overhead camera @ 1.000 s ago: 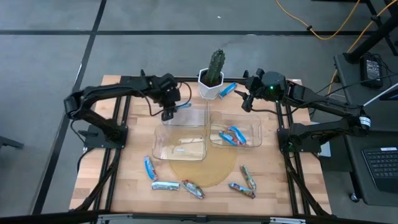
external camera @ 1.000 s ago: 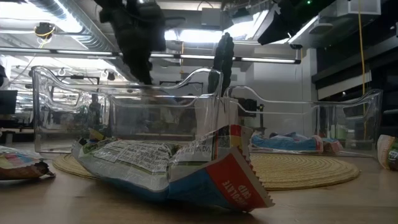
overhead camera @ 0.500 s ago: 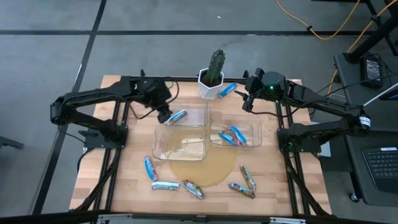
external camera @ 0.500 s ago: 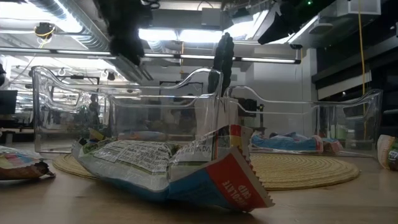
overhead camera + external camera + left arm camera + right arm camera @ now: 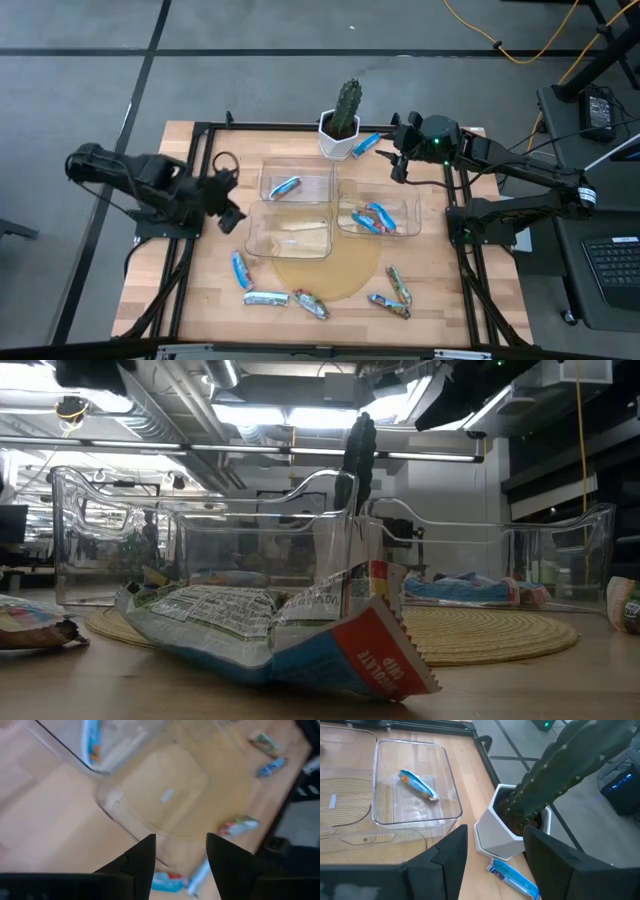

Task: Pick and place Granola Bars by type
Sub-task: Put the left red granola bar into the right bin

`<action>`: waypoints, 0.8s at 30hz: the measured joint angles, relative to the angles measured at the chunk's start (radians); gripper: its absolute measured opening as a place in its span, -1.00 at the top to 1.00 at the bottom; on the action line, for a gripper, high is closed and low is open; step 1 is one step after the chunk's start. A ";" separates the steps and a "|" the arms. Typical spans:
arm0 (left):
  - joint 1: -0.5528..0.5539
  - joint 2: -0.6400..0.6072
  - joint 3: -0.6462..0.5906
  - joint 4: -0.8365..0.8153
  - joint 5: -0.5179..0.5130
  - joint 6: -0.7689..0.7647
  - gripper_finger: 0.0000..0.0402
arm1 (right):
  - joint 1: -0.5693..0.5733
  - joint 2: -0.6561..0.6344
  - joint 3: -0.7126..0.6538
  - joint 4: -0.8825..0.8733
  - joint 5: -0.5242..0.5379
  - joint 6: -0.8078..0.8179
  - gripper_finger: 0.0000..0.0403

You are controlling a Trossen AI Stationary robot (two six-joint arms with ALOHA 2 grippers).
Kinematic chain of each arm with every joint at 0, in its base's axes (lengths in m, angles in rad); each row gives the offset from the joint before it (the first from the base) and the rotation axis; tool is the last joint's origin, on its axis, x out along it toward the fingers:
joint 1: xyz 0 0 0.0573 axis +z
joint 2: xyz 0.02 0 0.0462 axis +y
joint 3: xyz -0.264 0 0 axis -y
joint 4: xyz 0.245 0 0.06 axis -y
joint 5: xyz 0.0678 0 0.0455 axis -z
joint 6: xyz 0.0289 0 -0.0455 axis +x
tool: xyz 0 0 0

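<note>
A blue granola bar lies flat in the far-left clear bin. The right bin holds a few blue bars. Several bars lie on the wood near the front. Another blue bar lies beside the cactus pot. My left gripper hangs open left of the bins, nothing between its fingers. My right gripper stands open by the cactus, above the blue bar, apart from it.
An empty clear bin sits on a round woven mat in front of the far-left bin. The cactus stands close to my right gripper. A crumpled wrapper fills the low view's foreground. Bare wood lies left of the bins.
My left gripper has drawn back from over the far-left bin toward the table's left edge and somewhat nearer, rising and rolling as it went. A blue bar now lies in that bin where the gripper had been. My right arm has kept still.
</note>
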 joint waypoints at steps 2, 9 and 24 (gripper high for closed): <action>-0.096 -0.006 0.000 0.008 -0.026 -0.056 0.20 | 0.000 0.000 0.000 0.000 0.000 -0.001 0.03; -0.389 0.028 0.000 0.012 -0.123 -0.233 0.29 | 0.000 0.000 0.000 0.000 -0.007 0.000 0.03; -0.662 0.329 -0.062 0.013 -0.257 -0.744 0.31 | 0.000 0.000 0.000 -0.106 -0.007 -0.047 0.03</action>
